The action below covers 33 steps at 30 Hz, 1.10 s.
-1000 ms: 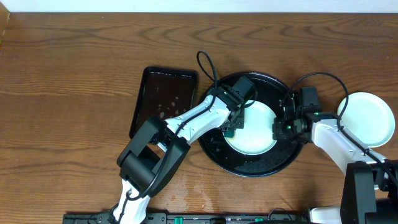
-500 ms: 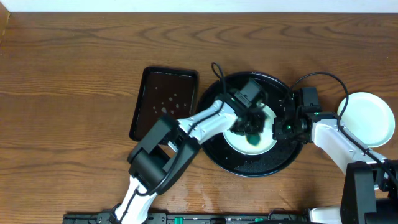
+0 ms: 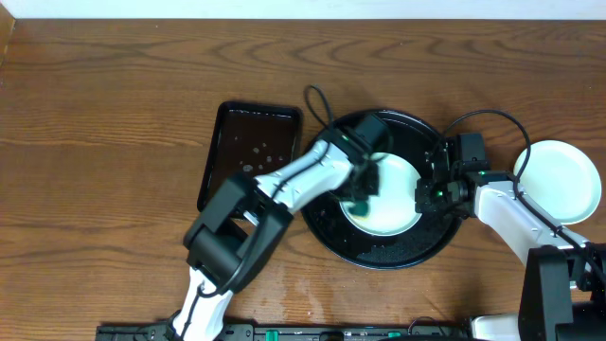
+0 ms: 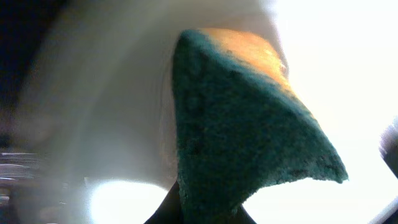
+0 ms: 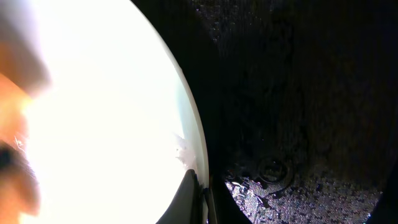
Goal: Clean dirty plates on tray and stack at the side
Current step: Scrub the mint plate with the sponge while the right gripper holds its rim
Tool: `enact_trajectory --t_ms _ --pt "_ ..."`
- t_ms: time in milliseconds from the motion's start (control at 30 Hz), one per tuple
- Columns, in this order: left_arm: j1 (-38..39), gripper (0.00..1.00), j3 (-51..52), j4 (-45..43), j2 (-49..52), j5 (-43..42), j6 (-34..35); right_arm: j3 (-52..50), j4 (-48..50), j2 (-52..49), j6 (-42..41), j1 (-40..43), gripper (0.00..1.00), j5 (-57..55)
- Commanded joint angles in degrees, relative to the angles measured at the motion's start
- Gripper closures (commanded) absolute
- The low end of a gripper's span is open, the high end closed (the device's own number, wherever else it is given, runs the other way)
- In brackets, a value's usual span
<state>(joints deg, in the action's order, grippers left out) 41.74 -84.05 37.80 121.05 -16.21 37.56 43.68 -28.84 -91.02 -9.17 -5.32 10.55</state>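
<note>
A pale mint plate [image 3: 393,204] lies in the large round black tray [image 3: 379,251]. My left gripper [image 3: 361,199] is shut on a green and yellow sponge [image 4: 249,143] and presses it on the plate's left part. My right gripper [image 3: 422,194] is shut on the plate's right rim [image 5: 198,158], one finger above the rim and one below. A second white plate [image 3: 563,180] lies on the table at the far right, outside the tray. The pale yellow plate is out of view.
A smaller rectangular black tray [image 3: 251,152] with pale specks lies left of the round tray. The round tray's floor [image 5: 298,93] is wet with droplets. Both arms reach over the round tray from its two sides.
My left gripper swept the sponge from the plate's left part to its middle, then back to the left. My right gripper has held the plate's rim without moving.
</note>
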Motion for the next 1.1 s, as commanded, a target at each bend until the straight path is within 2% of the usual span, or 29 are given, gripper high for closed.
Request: enact_trajectory --t_ms 0,100,167,400,600,700,833,967,1067 --pt "-4.9 0.92 2.2 4.2 5.3 19.9 1.6 -1.5 -0.5 -2.0 0.2 -0.3 0.99 -2.1" --pt "-5.9 0.92 0.9 7.0 5.3 23.4 2.2 -1.5 -0.6 -2.0 0.2 -0.3 0.99 -2.1" --pt "-6.0 0.92 0.8 6.4 5.3 21.5 2.2 -1.5 -0.6 -2.0 0.2 -0.3 0.99 -2.1" --pt "-3.4 0.92 0.9 -4.3 5.4 -0.2 2.2 -1.5 -0.5 -2.0 0.2 -0.3 0.99 -2.1" --pt "1.6 0.91 0.9 -12.0 6.8 -11.1 2.2 -1.5 -0.5 -2.0 0.2 -0.3 0.99 -2.1" --pt "3.6 0.91 1.0 -11.5 7.4 -13.4 2.2 -1.5 -0.5 -2.0 0.2 -0.3 0.99 -2.1" --pt "5.0 0.91 1.2 -10.0 7.4 -20.9 0.6 -1.5 -0.5 -2.0 0.2 -0.3 0.99 -2.1" --pt "4.5 0.91 1.2 -5.0 7.4 -20.5 -0.2 -1.5 -0.5 -2.0 0.2 -0.3 0.99 -2.1" --pt "3.5 0.91 1.2 -2.6 7.4 -19.1 -3.4 -1.5 -0.5 -2.0 0.2 -0.3 0.99 -2.1"
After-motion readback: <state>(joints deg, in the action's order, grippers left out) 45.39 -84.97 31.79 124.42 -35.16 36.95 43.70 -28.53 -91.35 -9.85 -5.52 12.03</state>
